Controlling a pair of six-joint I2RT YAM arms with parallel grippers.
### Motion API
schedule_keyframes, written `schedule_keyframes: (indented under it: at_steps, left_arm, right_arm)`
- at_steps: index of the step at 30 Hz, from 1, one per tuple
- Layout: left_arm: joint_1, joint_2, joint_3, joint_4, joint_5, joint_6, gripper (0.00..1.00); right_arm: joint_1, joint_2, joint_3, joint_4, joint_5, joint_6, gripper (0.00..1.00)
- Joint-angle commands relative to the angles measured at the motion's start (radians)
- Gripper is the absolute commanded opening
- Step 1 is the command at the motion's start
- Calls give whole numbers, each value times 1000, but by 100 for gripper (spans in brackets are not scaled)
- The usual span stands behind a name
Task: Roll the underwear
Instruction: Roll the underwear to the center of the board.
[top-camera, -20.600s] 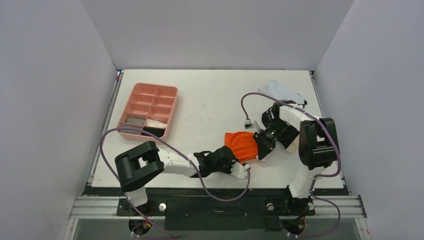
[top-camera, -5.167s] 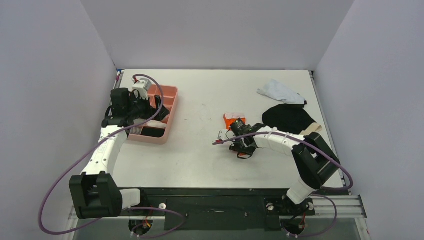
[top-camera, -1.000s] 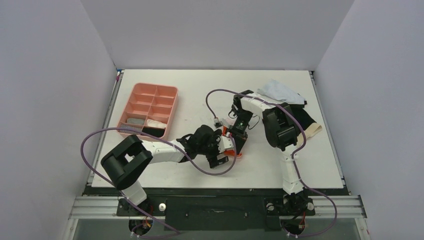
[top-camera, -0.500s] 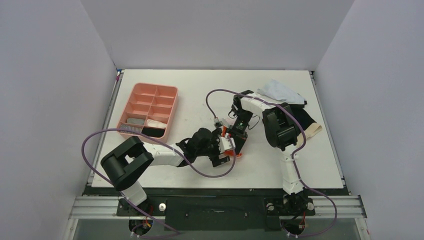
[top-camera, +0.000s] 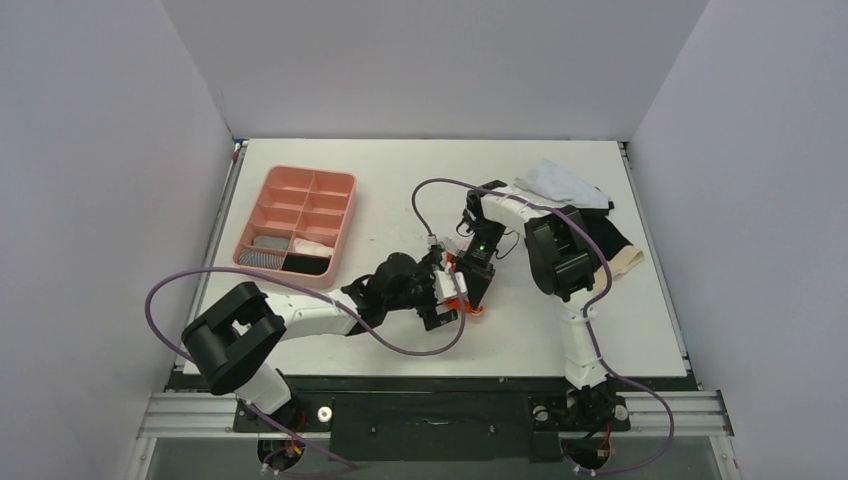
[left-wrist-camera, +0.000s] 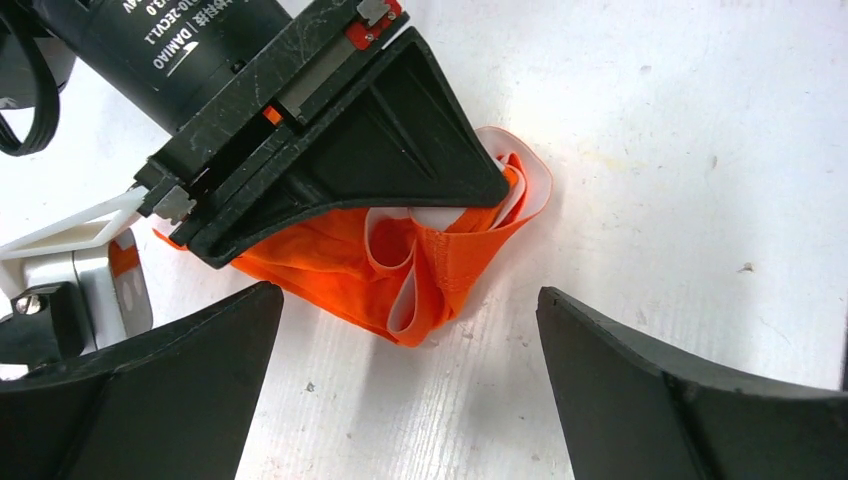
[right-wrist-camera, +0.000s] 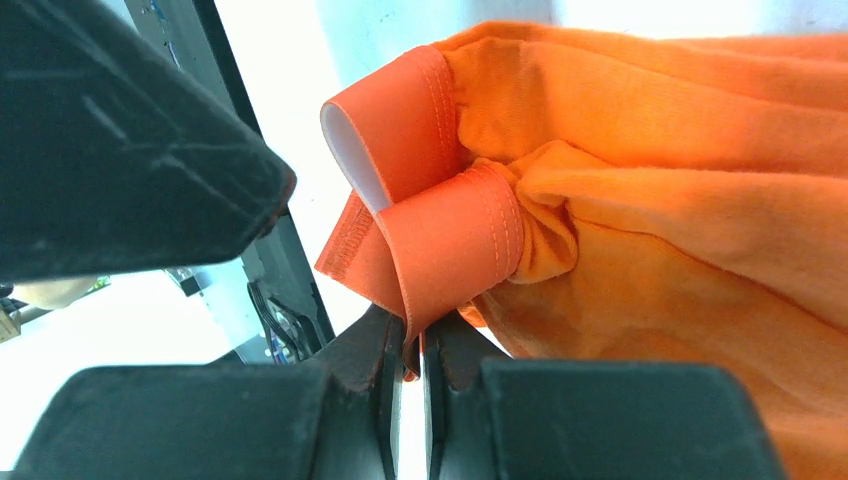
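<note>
The orange underwear (left-wrist-camera: 400, 268) lies bunched on the white table, its white-lined band folded into loops. My right gripper (right-wrist-camera: 412, 352) is shut on a loop of the orange band and presses down on the bundle (top-camera: 466, 306) from above. My left gripper (left-wrist-camera: 408, 292) is wide open, its two black fingers standing on either side of the bundle's near end without touching it. In the top view the left gripper (top-camera: 450, 292) sits right beside the right gripper (top-camera: 474, 292). The black underwear (top-camera: 612, 236) with its beige waistband (top-camera: 630, 258) lies at the right, partly hidden behind the right arm.
A pink divided tray (top-camera: 300, 215) holding a few small items stands at the left. A pale blue cloth (top-camera: 560, 182) lies at the back right. Purple cables loop over the table beside both arms.
My left gripper has risen a little and is now wide open. The right arm has moved, with its grip on the band.
</note>
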Motion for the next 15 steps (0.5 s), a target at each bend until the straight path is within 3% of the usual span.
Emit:
schedule_keyframes:
  at_steps: [1, 11, 15]
  left_arm:
    - [8, -34, 49, -57, 71, 23, 100]
    - [7, 57, 69, -3, 185, 53, 100]
    - [9, 109, 78, 23, 189, 40, 93]
  right_arm:
    - [6, 15, 0, 47, -14, -9, 0]
    - [5, 17, 3, 48, -21, -1, 0]
    - [3, 14, 1, 47, -23, 0, 0]
